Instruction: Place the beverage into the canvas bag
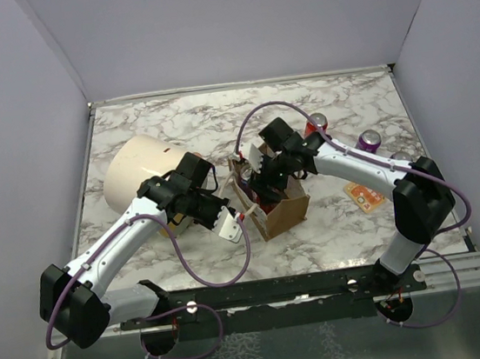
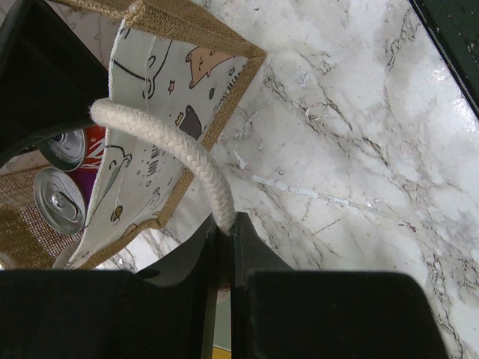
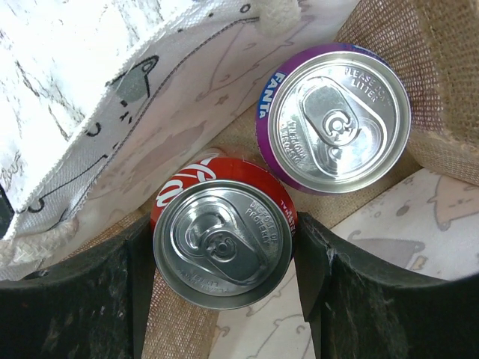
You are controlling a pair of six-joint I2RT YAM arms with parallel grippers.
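The marble table (image 1: 336, 106) carries everything. The biggest thing on it is a cream cylinder (image 1: 135, 179), lying at 9 o'clock from the bag (image 1: 286, 213). The bag stands upright near the table's middle, mouth open, with tan weave outside and a pale cartoon-print lining.

The left gripper (image 1: 231, 224) sits at the bag's 8 o'clock corner. The left wrist view shows its fingers pinched tight on the white rope handle (image 2: 172, 146), which arches up from the bag's rim.

The right gripper (image 1: 267, 185) reaches down into the bag from 1 o'clock. In its wrist view both fingers press against the sides of the red can (image 3: 223, 243), clamping it upright inside the bag. A purple can (image 3: 337, 120) marked Fanta also stands upright in the bag, just beside the red one at its 1 o'clock.

On the table outside, a spare red can (image 1: 317, 123) and a spare purple can (image 1: 368, 140) stand at 1 to 2 o'clock from the bag. An orange card (image 1: 366, 195) lies flat at 3 o'clock.
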